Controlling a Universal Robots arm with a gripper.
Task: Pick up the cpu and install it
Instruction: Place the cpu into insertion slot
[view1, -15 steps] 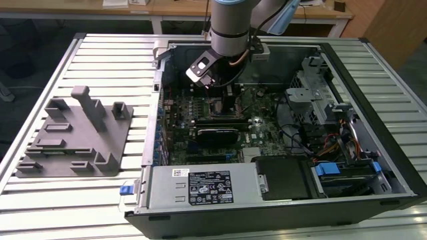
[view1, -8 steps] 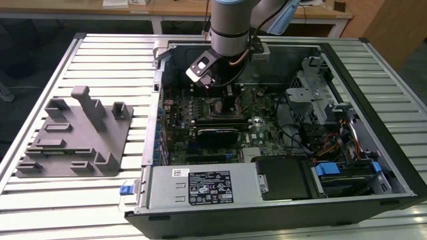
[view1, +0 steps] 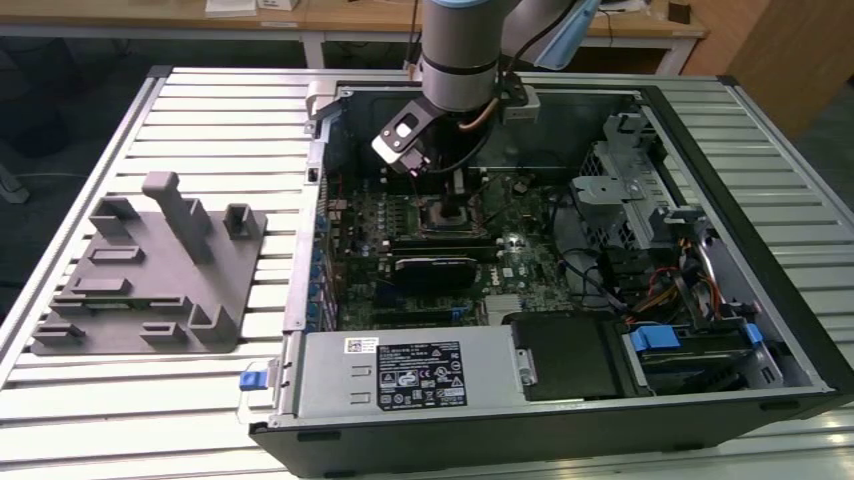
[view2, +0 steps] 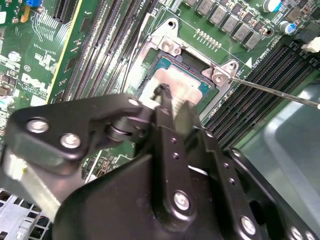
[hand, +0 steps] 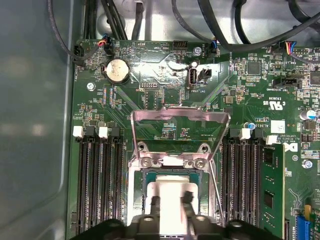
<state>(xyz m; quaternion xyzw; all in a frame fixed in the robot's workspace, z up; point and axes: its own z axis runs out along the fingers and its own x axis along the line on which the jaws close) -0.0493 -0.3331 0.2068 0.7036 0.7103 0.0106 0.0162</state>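
The cpu (hand: 171, 192), a small square chip with a pale silver top, lies low in the open motherboard socket (hand: 136, 175), and in the second wrist view the cpu (view2: 182, 80) has its green edge inside the socket frame. My gripper (hand: 171, 199) stands right over it with its two dark fingers (hand: 155, 206) at the chip's raised top, one on each side, closing on it. In the exterior view the gripper (view1: 447, 195) reaches down into the open computer case (view1: 747, 130) at the socket.
The socket's metal load plate (hand: 180, 122) is flipped open and its thin wire lever (view2: 275, 92) sticks out sideways. Memory slots (hand: 97, 180) flank the socket. A grey fixture (view1: 147, 270) lies on the slatted table at the exterior view's left. A power supply (view1: 400, 370) fills the case's near side.
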